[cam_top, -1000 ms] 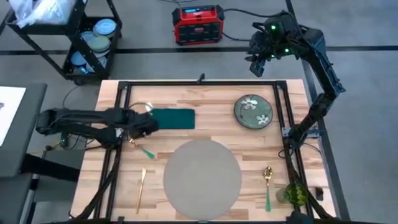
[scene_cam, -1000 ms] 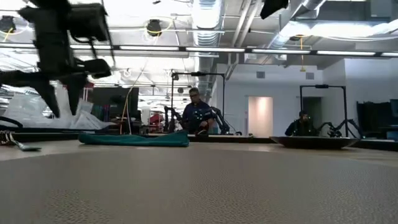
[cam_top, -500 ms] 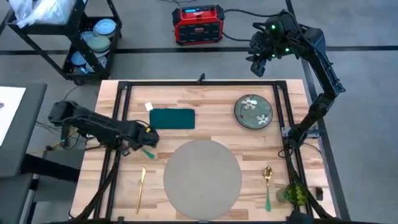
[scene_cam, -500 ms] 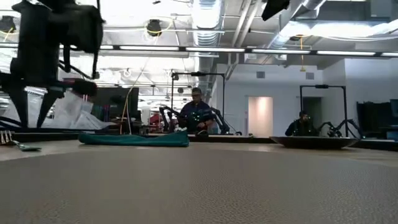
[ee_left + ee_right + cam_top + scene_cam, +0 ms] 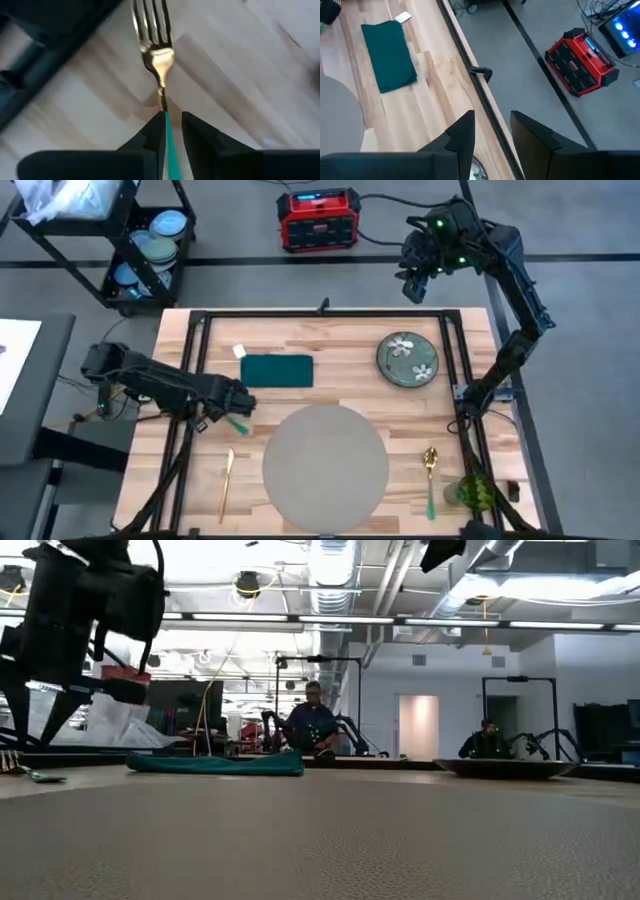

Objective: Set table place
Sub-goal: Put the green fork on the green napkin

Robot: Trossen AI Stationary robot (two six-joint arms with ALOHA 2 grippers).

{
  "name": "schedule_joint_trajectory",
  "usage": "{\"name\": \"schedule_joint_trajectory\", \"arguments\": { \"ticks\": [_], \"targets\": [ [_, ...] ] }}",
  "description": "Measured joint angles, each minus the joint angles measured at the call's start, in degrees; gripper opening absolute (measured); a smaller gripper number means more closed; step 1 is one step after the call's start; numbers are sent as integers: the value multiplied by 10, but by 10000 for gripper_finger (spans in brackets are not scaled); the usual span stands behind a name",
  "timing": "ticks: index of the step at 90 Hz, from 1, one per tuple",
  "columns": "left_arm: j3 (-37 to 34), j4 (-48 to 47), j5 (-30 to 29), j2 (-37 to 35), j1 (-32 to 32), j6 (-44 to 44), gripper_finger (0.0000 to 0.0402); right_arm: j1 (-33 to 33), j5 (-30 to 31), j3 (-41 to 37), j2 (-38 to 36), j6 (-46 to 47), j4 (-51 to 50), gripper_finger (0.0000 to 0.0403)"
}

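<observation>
Grey floor surrounds the table [image 5: 330, 345], whose light plank top carries a black frame. At its near middle lies the place [image 5: 325, 460], a round grey mat, bare on top. Beyond it sits a dark green napkin [image 5: 276, 370], and toward the far right corner a grey-green flowered plate [image 5: 408, 360]. A gold knife [image 5: 227, 483] lies left of the mat, a gold spoon [image 5: 430, 477] with a green handle to its right.

Low over the table's left side, the left gripper [image 5: 236, 406] hangs just left of the mat; in the left wrist view its fingers [image 5: 200, 140] stand a little apart on either side of the green handle of a gold fork [image 5: 159, 55], whether they grip it I cannot tell. High beyond the far right corner, the right gripper [image 5: 412, 278] waits with its fingers [image 5: 462, 135] spread apart, near a red power unit [image 5: 318, 218] on the floor
</observation>
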Motion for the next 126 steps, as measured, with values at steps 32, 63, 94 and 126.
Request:
{"name": "schedule_joint_trajectory", "arguments": {
  "ticks": [32, 63, 94, 126],
  "targets": [
    [-63, 97, 17, -43, 30, 22, 45, 0, -1, 0, 0, 31, -1, 113],
    [-26, 0, 48, -87, 48, 1, 45, 3, -1, 0, 0, 34, 0, 113],
    [-54, 27, 85, -74, 20, -16, 45, 3, -1, 0, 0, 32, 0, 113],
    [-88, 61, 92, -76, 14, -17, 45, 3, -1, 0, 0, 35, 0, 113]
  ]
}}
